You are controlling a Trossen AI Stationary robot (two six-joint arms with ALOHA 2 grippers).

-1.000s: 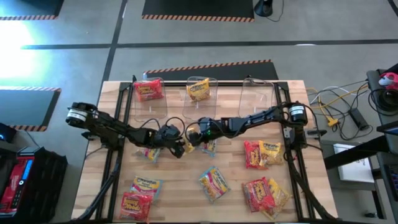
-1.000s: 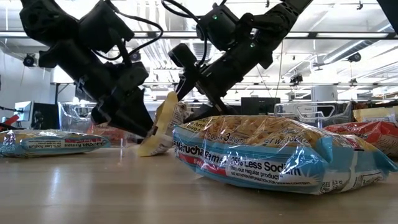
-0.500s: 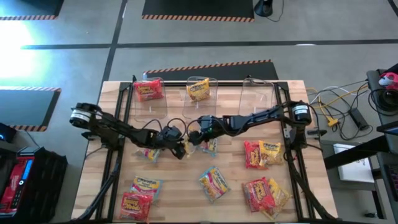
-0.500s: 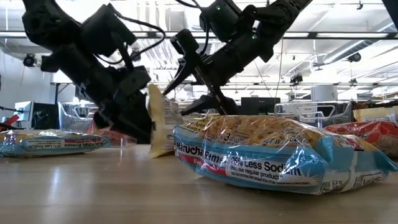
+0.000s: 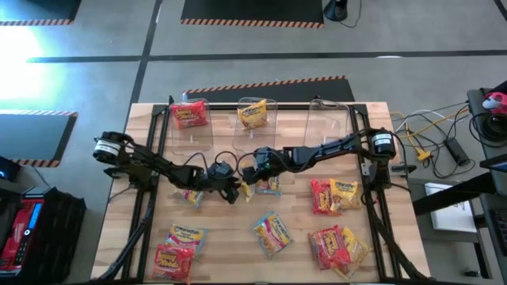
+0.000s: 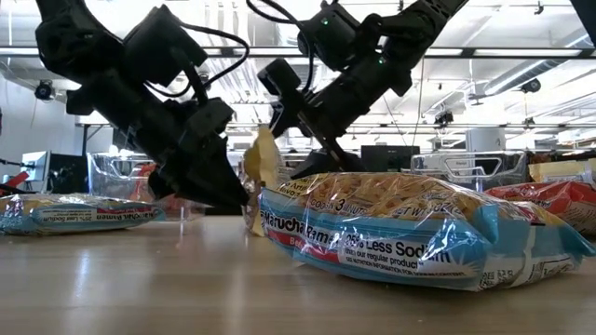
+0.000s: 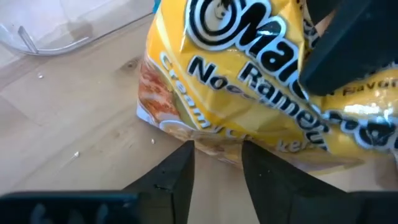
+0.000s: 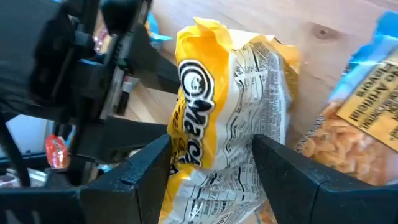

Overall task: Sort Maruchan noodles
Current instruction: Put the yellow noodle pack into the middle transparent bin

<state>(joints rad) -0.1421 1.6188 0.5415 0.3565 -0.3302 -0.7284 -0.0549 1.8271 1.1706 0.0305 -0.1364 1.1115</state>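
**Yellow Packet Held On Edge Between Both Grippers, Table Centre**

Location: the yellow packet (image 5: pixel 246 190) stands on edge at mid-table, between the left gripper (image 5: pixel 231 192) and the right gripper (image 5: pixel 250 176); in the low view the yellow packet (image 6: pixel 262 172) rises upright with its lower edge at or near the table (image 5: pixel 230 237); actual contact cannot be confirmed.

Handling properties (judged): light; crinkly film skin, probably slippery; a stiff but brittle noodle block inside, liable to crack under a hard squeeze; the flat seam margins are soft and fold easily. Best hold: across the thin dimension of the block, near an edge, with moderate force; a hold on the seam alone would likely let the packet swing.

Right gripper: the right gripper (image 8: pixel 211 158) has its fingers spread about as wide as the packet is thick, one on each face of the yellow packet (image 8: pixel 233 118); firm clamping cannot be told from these views.

Left gripper: the left gripper (image 7: pixel 216 163) shows a narrow gap between its fingers, which sit at the packet's lower edge, touching or just short of it; nothing is seen held between them.

Other stock: loose packets lie about the table; the red packet in bin (image 5: pixel 189 115) and the yellow packet in bin (image 5: pixel 253 115) occupy two of the clear bins at the far edge; the third bin (image 5: pixel 329 119) holds none.
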